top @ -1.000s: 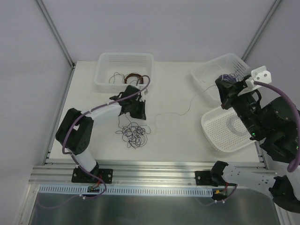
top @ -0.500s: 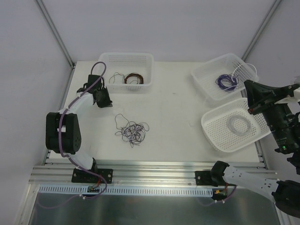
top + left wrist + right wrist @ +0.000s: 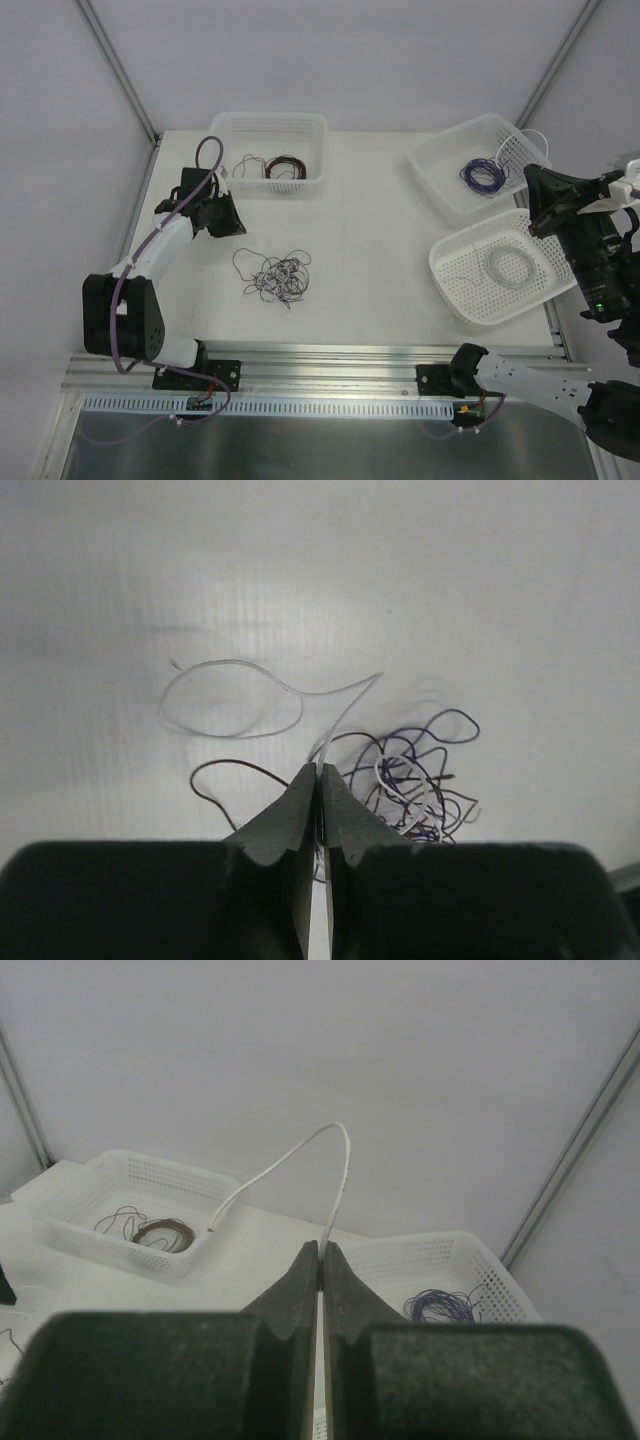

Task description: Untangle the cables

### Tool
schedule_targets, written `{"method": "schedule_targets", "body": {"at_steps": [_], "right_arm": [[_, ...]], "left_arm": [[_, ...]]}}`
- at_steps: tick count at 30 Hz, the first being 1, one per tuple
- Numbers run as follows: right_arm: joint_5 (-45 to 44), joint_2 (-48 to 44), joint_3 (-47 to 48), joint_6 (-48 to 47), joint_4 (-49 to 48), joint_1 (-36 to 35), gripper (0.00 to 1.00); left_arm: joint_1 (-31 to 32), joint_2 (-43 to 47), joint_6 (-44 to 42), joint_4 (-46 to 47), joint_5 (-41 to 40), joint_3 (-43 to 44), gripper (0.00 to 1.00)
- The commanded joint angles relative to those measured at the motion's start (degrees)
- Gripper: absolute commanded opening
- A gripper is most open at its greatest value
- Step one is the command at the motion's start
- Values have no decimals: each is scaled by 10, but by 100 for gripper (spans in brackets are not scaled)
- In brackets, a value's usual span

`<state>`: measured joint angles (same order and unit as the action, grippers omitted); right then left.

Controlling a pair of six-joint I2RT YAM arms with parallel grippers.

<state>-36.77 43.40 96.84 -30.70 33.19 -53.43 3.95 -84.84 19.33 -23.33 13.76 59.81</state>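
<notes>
When you start at the near side of the table (image 3: 380, 300), the first thing you meet is the cables (image 3: 272, 278). They are a small messy clump of very thin dark and purple wires. The clump lies flat on the white top, a bit left of the middle.

Just past the clump and to its left is the left gripper (image 3: 318, 778). It does not touch the clump. Its two fingers are pressed tight together, and a pale wire (image 3: 230, 702) is pinched between the tips. From there the pale wire runs out over the table and curls into a loop beside the clump.

On the right side sits a round-cornered basket (image 3: 452, 290) with a whitish coil (image 3: 507, 266) inside. Above its far right corner hangs the right gripper (image 3: 320, 1255). Its fingers are squeezed together too, and they hold a white wire (image 3: 340, 1150). This wire stands up from the tips and bends over in a tall arch.

Farther back on the right is a tilted basket (image 3: 432, 170) with a purple coil (image 3: 483, 175) in it. At the far left is a long basket (image 3: 268, 125). It holds a red-brown coil (image 3: 287, 167) and some loose dark wire (image 3: 245, 165).
</notes>
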Motion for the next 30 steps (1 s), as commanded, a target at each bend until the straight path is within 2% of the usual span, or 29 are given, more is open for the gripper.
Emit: {"method": "schedule_targets", "body": {"at_steps": [1, 8, 9, 12, 15, 16, 19, 23, 30], "right_arm": [[-40, 21, 20, -49, -37, 2, 1], [-91, 61, 27, -104, -73, 2, 1], [-95, 77, 28, -109, -76, 2, 1], [-115, 99, 28, -128, -93, 3, 1], [-131, 121, 34, -147, -123, 14, 1], [-133, 134, 40, -151, -127, 24, 1], [-138, 157, 71, -163, -128, 55, 1], [-128, 162, 68, -149, -121, 114, 1], [-46, 154, 34, -37, -56, 273, 1]], "left_arm": [[35, 84, -33, -9, 71, -49, 5], [99, 199, -70, -8, 114, -145, 29], [99, 228, -72, -8, 116, -152, 43], [99, 284, -83, -8, 80, -174, 64], [99, 325, -89, 9, 36, -196, 78], [99, 333, -88, 12, 23, -202, 88], [99, 352, -83, 14, -4, -203, 98], [99, 368, -79, 15, -36, -204, 99], [99, 383, -75, 16, -57, -211, 99]]}}
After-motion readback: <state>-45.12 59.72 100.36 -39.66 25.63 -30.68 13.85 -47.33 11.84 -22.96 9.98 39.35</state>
